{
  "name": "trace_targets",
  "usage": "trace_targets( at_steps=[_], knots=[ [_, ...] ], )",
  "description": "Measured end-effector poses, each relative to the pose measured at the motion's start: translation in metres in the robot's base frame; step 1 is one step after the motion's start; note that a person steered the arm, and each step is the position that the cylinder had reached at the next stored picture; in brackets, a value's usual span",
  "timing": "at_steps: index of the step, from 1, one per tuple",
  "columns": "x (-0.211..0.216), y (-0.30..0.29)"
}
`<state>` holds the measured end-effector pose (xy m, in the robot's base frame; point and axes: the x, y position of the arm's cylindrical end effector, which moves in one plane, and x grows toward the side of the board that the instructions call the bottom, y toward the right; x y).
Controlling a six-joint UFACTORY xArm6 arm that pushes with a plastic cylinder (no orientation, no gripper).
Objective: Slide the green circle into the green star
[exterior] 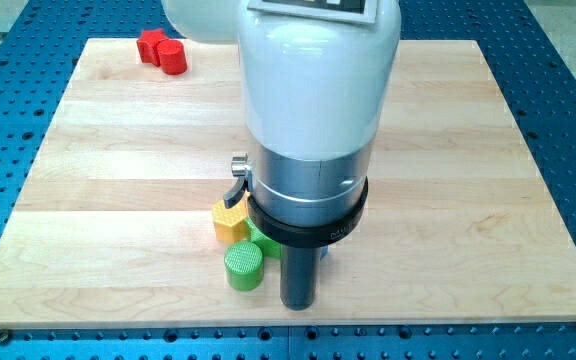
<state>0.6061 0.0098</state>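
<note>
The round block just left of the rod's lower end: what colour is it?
Green. The green circle shows clearly in the camera view, just left of my tip.

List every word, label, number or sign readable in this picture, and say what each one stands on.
No text can be read.
Black collar on the arm's silver cylinder: faint embossed marks on the view's right side, too small and blurred to read.
Grey panel at the view's top: cut off, nothing legible.
Green circle, yellow block, red blocks, wooden board: no markings.
</note>
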Motion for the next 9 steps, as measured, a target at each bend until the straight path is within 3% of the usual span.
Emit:
trace_targets(
  at_steps=[6, 9],
  knots=[
    [0.012, -0.060],
    [-0.016, -0.054]
  ],
)
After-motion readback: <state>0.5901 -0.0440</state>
